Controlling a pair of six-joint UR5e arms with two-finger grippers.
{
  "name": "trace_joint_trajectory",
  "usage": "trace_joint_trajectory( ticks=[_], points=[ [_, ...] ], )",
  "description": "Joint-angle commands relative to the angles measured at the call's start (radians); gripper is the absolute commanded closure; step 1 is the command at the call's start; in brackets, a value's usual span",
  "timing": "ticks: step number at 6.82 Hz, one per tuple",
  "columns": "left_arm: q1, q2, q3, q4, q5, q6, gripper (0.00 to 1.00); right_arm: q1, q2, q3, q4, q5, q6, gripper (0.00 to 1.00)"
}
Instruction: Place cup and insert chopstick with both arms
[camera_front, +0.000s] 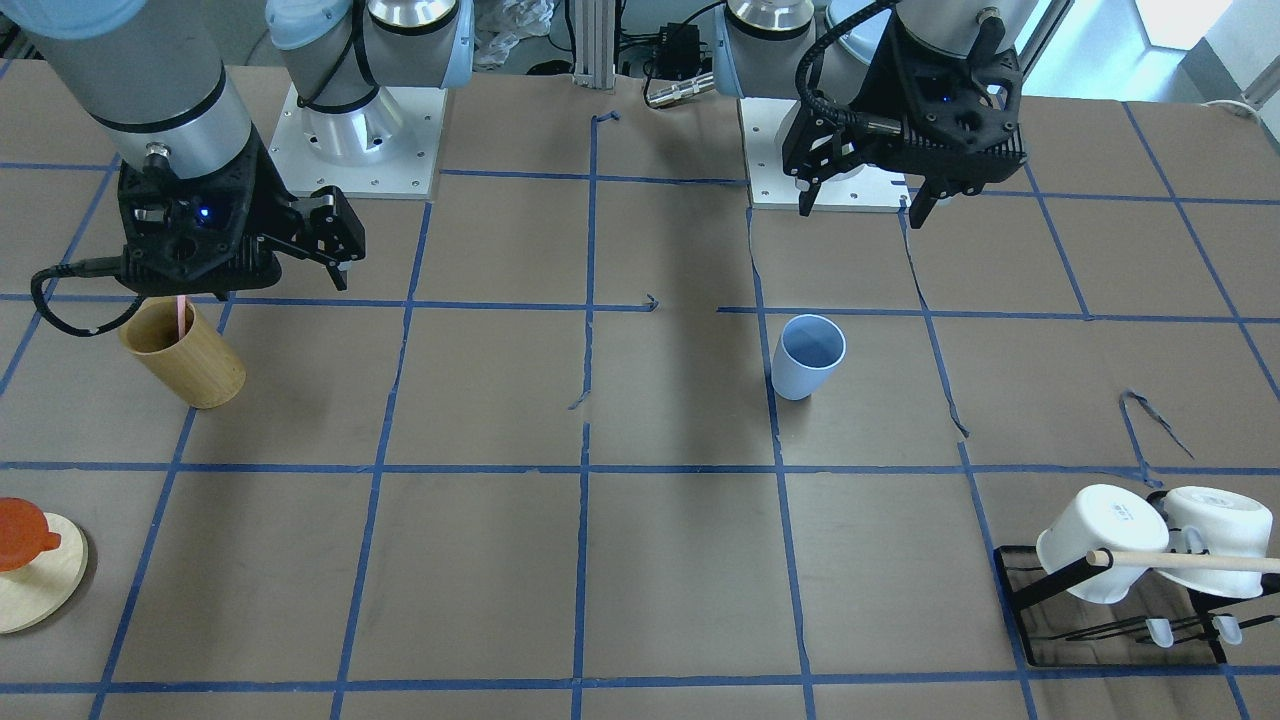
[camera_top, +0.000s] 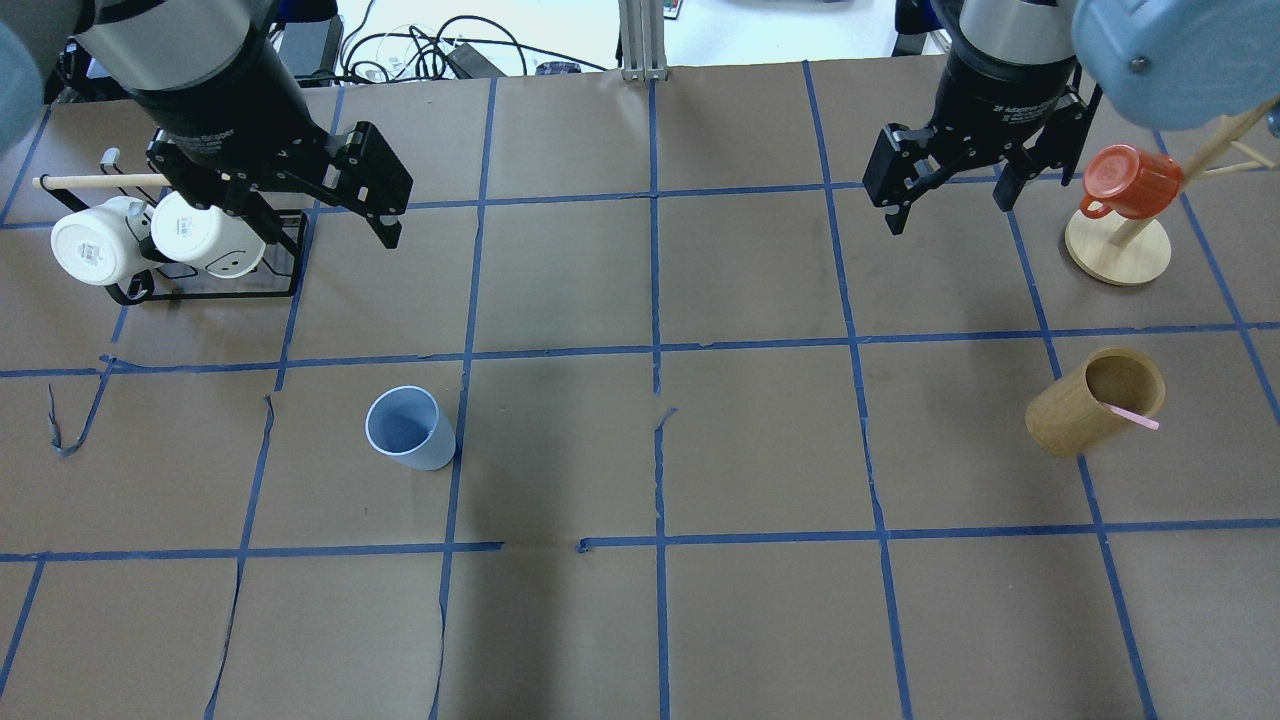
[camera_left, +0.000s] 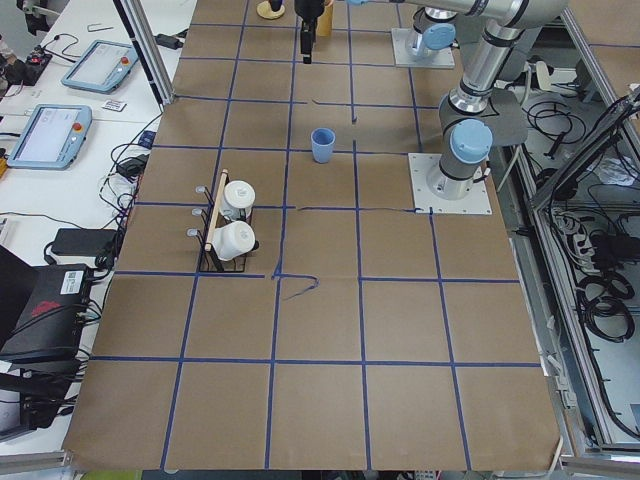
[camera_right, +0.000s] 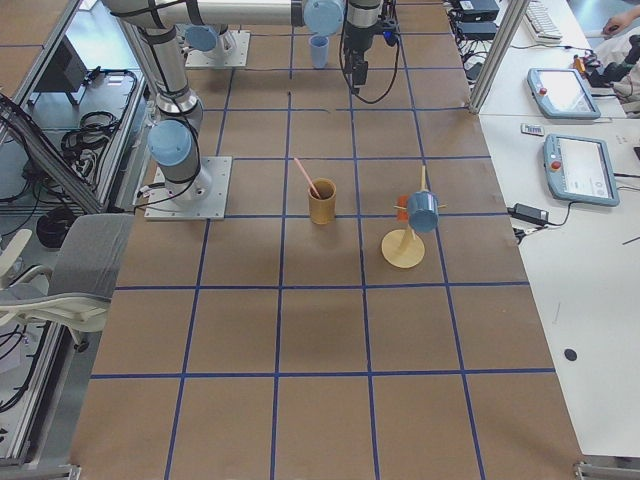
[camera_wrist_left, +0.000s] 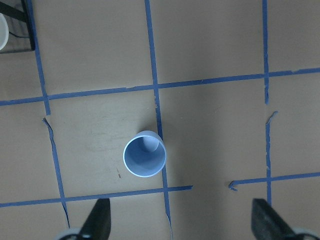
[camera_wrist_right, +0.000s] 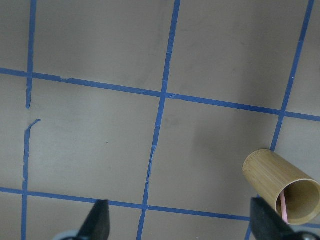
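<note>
**Brown papered table (camera_top: 760, 450), two empty grippers**

Left gripper (camera_front: 860, 210) hung high, wide open, with the upright cup (camera_top: 408, 430) below it and slightly aside. Right gripper (camera_top: 948, 215), also open and empty, hung nearer the chopstick (camera_top: 1135, 417), which leaned steeply in its bamboo holder (camera_top: 1080, 410).

The cup (camera_top: 410, 432) stands upright on the table (camera_top: 760, 620), below the left hand (camera_front: 860, 205) and well apart from it, slightly toward the right hand (camera_top: 948, 205). The rack (camera_top: 200, 292) carrying two mugs (camera_top: 205, 237) lies on the left hand's outer side. Below the right hand, toward its outer side, stands the holder (camera_top: 1090, 405), with the chopstick (camera_top: 1135, 417) leaning inside it. The stand (camera_top: 1118, 250) with its two hung mugs (camera_top: 1130, 182) sits further out on that side.
</note>
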Motion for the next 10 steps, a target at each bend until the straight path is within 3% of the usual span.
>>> trace_joint_trajectory(
  ticks=[1, 2, 5, 10],
  points=[
    [-0.004, -0.013, -0.001, 0.011, 0.001, -0.001, 0.0, 0.004, -0.042, -0.002, 0.069, 0.042, 0.003, 0.0],
    [-0.002, -0.013, -0.012, 0.014, 0.001, 0.002, 0.0, 0.001, -0.044, -0.005, 0.106, 0.109, 0.005, 0.0],
    [0.061, -0.027, -0.152, 0.172, -0.002, 0.014, 0.0, 0.007, -0.05, -0.001, 0.114, 0.116, 0.023, 0.0],
    [0.05, -0.062, -0.577, 0.44, -0.003, 0.021, 0.0, 0.002, -0.041, 0.001, 0.14, 0.102, 0.072, 0.0]
  ],
)
